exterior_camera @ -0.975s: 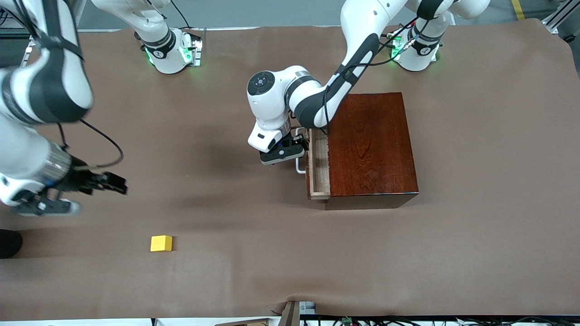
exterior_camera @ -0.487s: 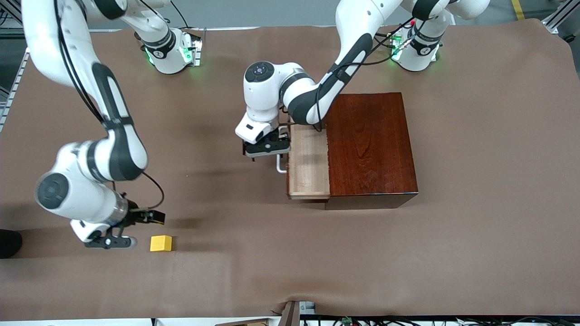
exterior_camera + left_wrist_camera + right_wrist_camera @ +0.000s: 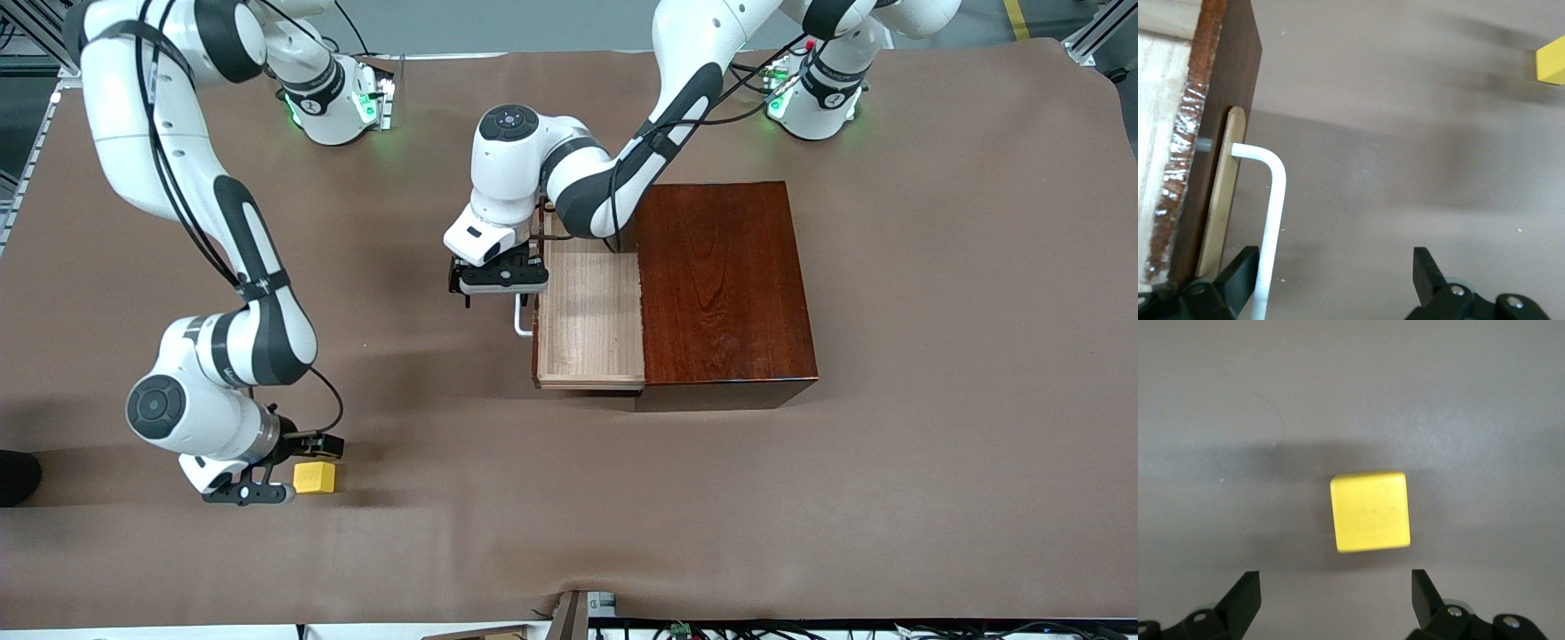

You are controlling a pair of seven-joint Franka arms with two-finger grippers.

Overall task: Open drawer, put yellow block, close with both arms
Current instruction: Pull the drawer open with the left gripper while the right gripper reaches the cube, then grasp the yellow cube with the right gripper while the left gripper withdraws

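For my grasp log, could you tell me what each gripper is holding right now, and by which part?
Nothing is held. The left gripper is open, one finger beside the drawer's white handle. The right gripper is open by the yellow block.

Pale-wood drawer (image 3: 589, 320) pulled open at frame centre, white handle (image 3: 523, 318); small yellow block (image 3: 315, 477) flat, lower left.

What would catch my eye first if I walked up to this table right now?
Probably the glossy reddish-brown wooden box toward the left arm's end of the table, with its pale-wood drawer pulled open and the left end effector open at the white handle. Next, the bright yellow block, nearer the front camera toward the right arm's end, with the right end effector open beside it.
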